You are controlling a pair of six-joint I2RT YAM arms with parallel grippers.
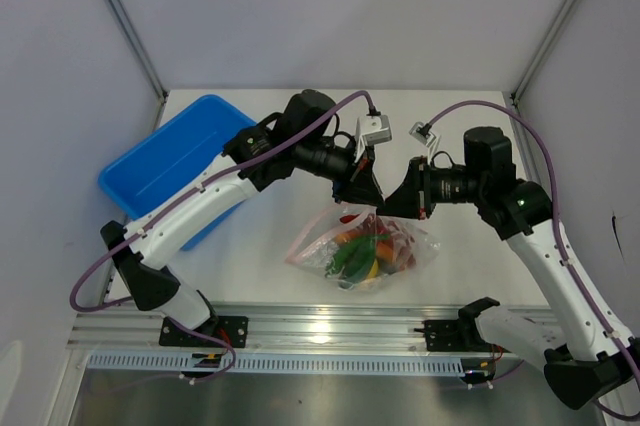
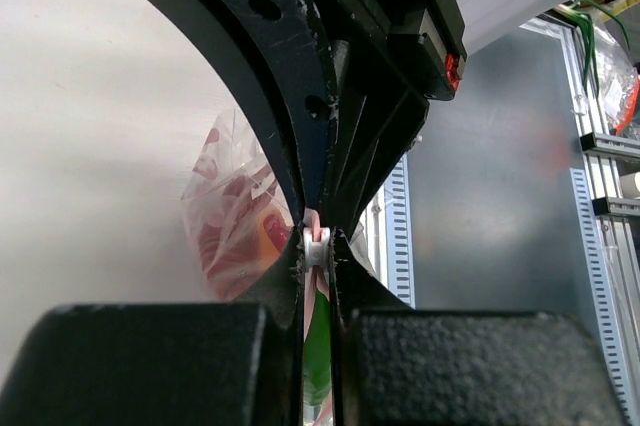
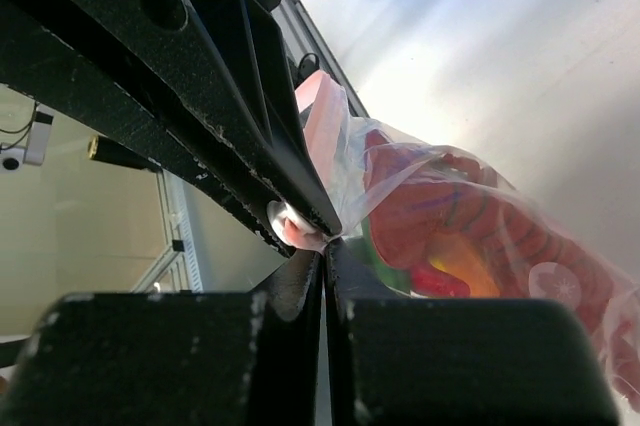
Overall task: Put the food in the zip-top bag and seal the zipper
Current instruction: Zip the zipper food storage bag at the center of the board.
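Observation:
The zip-top bag [image 1: 405, 246] hangs just above the table between my two grippers, with the food [image 1: 358, 252] inside: red, green, orange and yellow pieces. My left gripper [image 1: 364, 196] is shut on the pink zipper [image 2: 312, 222] at its small white slider [image 2: 317, 246]. My right gripper [image 1: 386, 204] faces it, tip to tip, and is shut on the bag's mouth edge [image 3: 345, 231] right beside the slider [image 3: 285, 222]. In the right wrist view the pink strip [image 3: 322, 106] runs up from the pinch, and the red and orange food [image 3: 455, 246] shows through the plastic.
A blue plastic bin [image 1: 170, 161] stands at the back left, under the left arm. The aluminium rail [image 1: 330, 326] with the arm bases runs along the near edge. Grey walls close in both sides.

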